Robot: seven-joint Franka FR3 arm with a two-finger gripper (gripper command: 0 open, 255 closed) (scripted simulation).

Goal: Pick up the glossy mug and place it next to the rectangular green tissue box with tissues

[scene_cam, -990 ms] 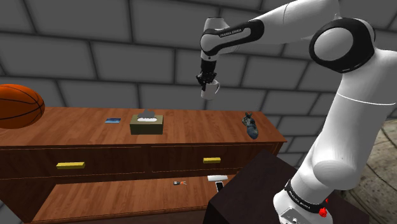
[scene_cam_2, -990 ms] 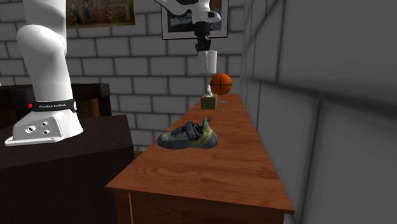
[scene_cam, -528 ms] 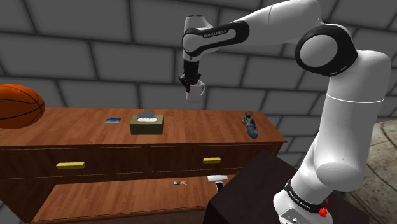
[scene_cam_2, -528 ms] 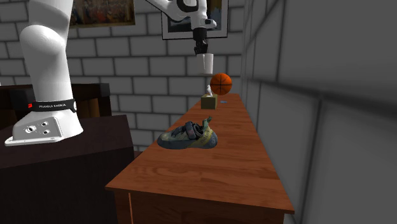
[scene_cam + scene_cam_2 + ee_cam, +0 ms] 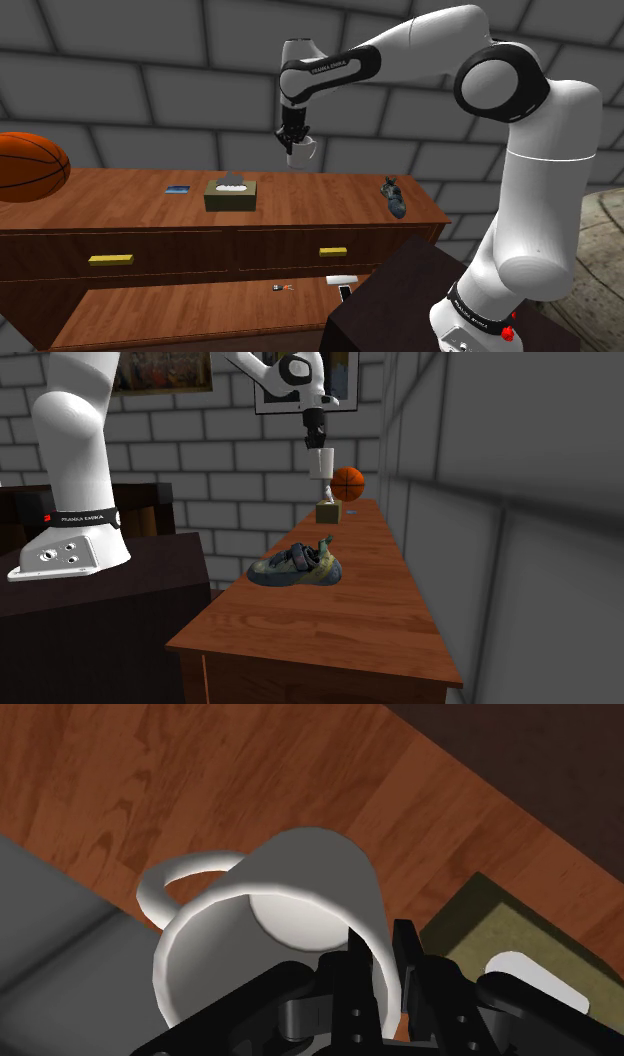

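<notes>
A white Franka arm's black gripper [image 5: 294, 138] holds a white mug [image 5: 301, 153] upright in the air over a wooden sideboard [image 5: 130, 215]. In the shoulder view the mug hangs just right of an olive-green tissue box [image 5: 231, 194].

From that view's left, the top carries an orange basketball [image 5: 22, 166], a small blue item [image 5: 178, 188] and the tissue box. Past the hanging mug, a shoe [image 5: 396, 198] lies near the right end, and the robot's dark stand [image 5: 400, 300] sits at lower right.

The shoulder view gives the sideboard's front. The second exterior view instead looks along the top (shoe nearest, ball farthest). It shows the air between the mug and the box below it, and framed pictures [image 5: 160, 370] on the brick wall.

The wrist view looks into the mug to its white bottom. The fingers [image 5: 357, 954] pinch its wall, one inside the rim and one outside, with the handle turned away from them.

A white tissue [image 5: 232, 181] rises from the box. The two drawers [image 5: 60, 250] with yellow handles are shut, and the open shelf [image 5: 180, 305] beneath holds a few small items.
</notes>
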